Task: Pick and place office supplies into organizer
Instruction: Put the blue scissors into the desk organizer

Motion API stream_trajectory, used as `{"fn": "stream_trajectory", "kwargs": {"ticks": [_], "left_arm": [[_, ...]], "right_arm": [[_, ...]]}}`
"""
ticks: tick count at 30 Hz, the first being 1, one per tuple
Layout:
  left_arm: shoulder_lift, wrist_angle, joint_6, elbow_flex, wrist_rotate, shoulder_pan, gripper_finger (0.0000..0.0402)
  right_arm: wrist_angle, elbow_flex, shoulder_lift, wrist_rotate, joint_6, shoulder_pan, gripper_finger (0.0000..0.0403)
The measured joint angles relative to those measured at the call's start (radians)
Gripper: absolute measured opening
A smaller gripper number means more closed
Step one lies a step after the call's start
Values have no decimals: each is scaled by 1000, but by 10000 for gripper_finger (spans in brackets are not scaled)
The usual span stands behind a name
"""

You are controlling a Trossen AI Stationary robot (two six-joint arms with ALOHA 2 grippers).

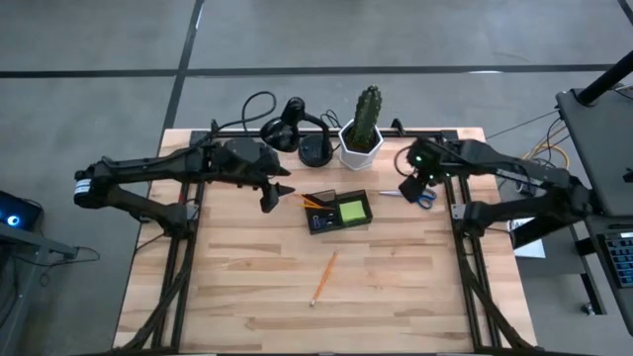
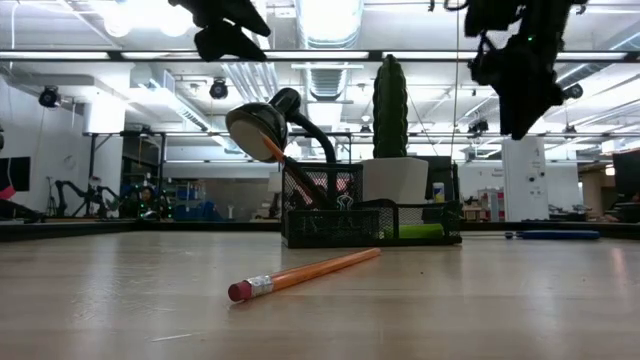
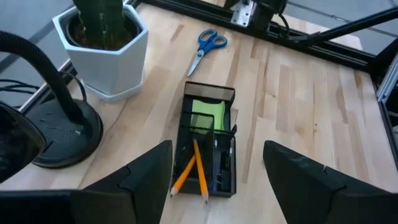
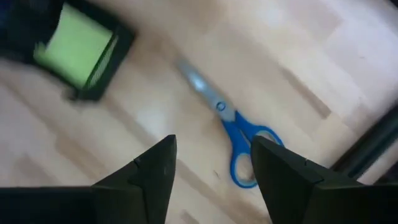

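Organizer serves as reference. Blue-handled scissors lie flat beside it, under the right gripper, fingers spread. Left gripper hovers to the left of the organizer, fingers spread, empty.

No text, label, brand, number or sign can be read in any view.

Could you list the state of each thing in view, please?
Organizer: upright, partly filled.
Sticky pad: inside organizer.
Two pencils: leaning in organizer.
Loose pencil: lying on table.
Scissors: closed, flat on table.
Left claw: open, empty.
Right claw: open, above scissors.
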Motion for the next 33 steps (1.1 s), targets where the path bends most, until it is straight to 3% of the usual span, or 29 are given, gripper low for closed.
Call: {"fn": "stream_trajectory", "kwargs": {"ticks": [6, 11, 18, 24, 33], "left_arm": [[-4, -2, 0, 0, 0, 0, 234], [-6, -2, 0, 0, 1, -1, 234], [-6, -6, 1, 0, 3, -1, 234], [-6, -6, 1, 0, 3, -1, 234], [-6, -7, 0, 0, 2, -1, 235]], "right_arm": [[-101, 43, 129, -118, -317, -48, 183], [-195, 24, 216, -123, -468, -90, 169], [-192, -28, 331, -115, -553, -155, 163], [-177, -44, 415, -44, -594, -185, 186], [-56, -100, 450, -42, -618, -190, 200]]}}
